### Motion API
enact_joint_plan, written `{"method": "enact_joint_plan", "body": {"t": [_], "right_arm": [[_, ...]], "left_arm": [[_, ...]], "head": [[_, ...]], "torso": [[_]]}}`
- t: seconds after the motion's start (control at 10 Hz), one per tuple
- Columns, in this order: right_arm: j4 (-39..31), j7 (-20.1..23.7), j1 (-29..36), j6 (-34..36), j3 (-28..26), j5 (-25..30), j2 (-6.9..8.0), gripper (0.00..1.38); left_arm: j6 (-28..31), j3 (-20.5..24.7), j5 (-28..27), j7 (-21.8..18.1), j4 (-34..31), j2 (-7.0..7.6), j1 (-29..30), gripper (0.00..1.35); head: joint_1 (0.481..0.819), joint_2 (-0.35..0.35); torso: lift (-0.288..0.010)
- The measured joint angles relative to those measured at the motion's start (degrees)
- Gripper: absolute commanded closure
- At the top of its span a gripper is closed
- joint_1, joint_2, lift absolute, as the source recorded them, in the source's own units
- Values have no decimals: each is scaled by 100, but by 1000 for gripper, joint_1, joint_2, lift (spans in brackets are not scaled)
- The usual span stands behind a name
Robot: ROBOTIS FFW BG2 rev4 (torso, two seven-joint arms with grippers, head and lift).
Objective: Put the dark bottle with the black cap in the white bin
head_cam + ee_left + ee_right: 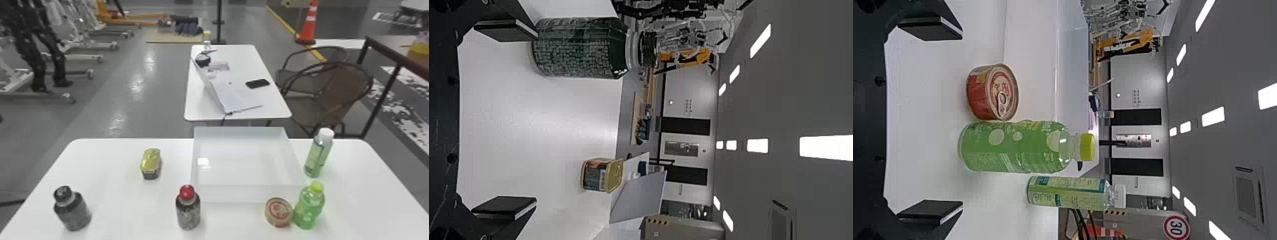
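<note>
One black-capped bottle (73, 212) stands left of the bin (236, 193).
Left gripper (536, 120) and right gripper (962, 121) are both spread; the red-capped bottle (188, 213) stands nearer the bin.

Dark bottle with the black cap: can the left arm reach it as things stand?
Probably yes: the left gripper is open and nothing stands between it and the dark bottle, though it may need to shift sideways first.

A round can (278, 212) is placed beside a green bottle (309, 207); a red-capped bottle (188, 209), a white-capped bottle (318, 154) and a yellow-lidded container (151, 163) are seen.
</note>
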Motion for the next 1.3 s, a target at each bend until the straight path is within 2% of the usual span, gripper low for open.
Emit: {"method": "enact_joint_plan", "body": {"t": [0.2,0.5,0.6,0.7,0.8,0.9,1.1,1.3], "right_arm": [[10,0,0,0,0,0,7,98],[34,0,0,-13,9,0,52,98],[48,1,4,-35,9,0,79,98],[59,4,8,-54,5,1,105,98],[70,4,14,-71,1,1,123,96],[78,6,17,-85,0,1,139,98],[89,9,18,-96,0,-5,153,96],[105,9,18,-107,0,-18,171,94]], "left_arm": [[-186,-88,11,561,237,0,-274,137],[-476,-802,316,2082,587,8,-641,137],[-588,-1104,455,2562,720,132,-775,137],[-647,-1330,526,2873,830,338,-912,137],[-684,-1428,542,3036,959,507,-1072,137],[-694,-1404,528,3098,1103,588,-1229,136],[-666,-1241,508,3065,1428,633,-1492,137],[-523,-1143,541,2845,1670,728,-1689,137]], "head": [[549,0],[549,0],[549,0],[549,0],[549,0],[549,0],[549,0],[549,0]], "torso": [[-100],[-100],[-100],[-100],[-100],[-100],[-100],[-100]]}}
